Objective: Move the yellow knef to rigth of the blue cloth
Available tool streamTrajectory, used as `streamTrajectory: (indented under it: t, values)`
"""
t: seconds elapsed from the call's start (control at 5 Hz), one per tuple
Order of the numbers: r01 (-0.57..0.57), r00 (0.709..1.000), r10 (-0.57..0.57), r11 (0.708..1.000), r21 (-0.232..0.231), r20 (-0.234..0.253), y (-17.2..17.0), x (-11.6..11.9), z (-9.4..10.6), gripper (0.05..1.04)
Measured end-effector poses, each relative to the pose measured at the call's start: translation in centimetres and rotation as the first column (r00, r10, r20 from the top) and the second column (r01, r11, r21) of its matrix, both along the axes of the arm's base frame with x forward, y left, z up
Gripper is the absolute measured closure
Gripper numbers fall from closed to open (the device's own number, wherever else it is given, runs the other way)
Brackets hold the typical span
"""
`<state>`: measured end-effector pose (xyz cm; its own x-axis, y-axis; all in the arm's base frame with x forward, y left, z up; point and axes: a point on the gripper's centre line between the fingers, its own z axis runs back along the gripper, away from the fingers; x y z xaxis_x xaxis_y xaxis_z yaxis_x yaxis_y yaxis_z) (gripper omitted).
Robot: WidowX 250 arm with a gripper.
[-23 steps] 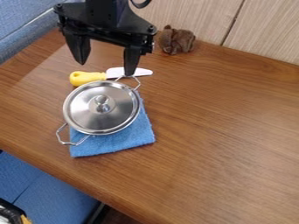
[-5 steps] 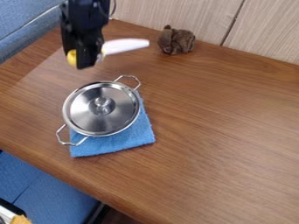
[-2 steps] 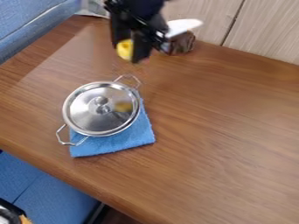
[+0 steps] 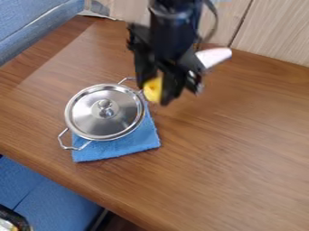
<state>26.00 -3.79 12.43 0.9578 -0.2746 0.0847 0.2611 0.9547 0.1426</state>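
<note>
**Gripping the yellow knife [image 4: 214, 56] above the table [image 4: 241, 135]**

Holding the yellow handle [image 4: 153, 90] between the two fingers of the gripper [image 4: 154, 95], probably using its thickness for a firm purchase. Leaving the white blade [image 4: 217, 55] free, pointing toward the upper right of the view. Hanging near the upper right edge of the lidded pot [image 4: 104, 113], presumably using height to avoid knocking it, though not revealing exactly how much. Resting the pot on the blue cloth [image 4: 124, 146], seemingly pinning the fabric flat and so making it a steady landmark rather than something to shift.

Standing, by judgement, about midway through the job, with the grasp secured and the placing remaining. Needing next a sideways shift toward the wood right of the cloth, then a gentle lowering before releasing. Risking a brush against the pot, or a tilting blade on landing, through being held at one end.
</note>
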Motion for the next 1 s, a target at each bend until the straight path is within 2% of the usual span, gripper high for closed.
streamTrajectory:
  t: [0.4,0.8,1.0]
  values:
    - [0.133,0.991,-0.133,0.991,0.01,-0.024,-4.5,-2.7,-2.4,0.558]
    - [0.206,0.975,-0.198,0.976,0.075,-0.103,-5.0,-3.9,-5.5,0.558]
    - [0.192,0.977,-0.188,0.981,0.028,-0.102,-4.8,-4.0,-6.0,0.558]
